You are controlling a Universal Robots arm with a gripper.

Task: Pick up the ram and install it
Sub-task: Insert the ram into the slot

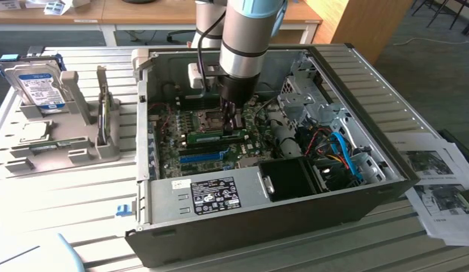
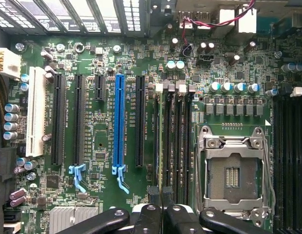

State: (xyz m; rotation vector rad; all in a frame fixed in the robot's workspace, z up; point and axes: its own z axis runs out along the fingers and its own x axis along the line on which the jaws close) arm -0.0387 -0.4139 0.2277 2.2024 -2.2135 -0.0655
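Gripper down inside the open computer case, jaws drawn nearly together; fingertips dark and close-set in the wrist view. Reads as a pinch on the ram, though the contact itself is hidden behind the fingers. Ram: green stick, low over the motherboard, long axis level, running from the fingertips toward the exterior view's left. Black memory slots begin right at the fingertips and run straight away from them, between the blue slot and the bare processor socket. Stick and slots look parallel; whether it sits in a slot or just above one, cannot tell
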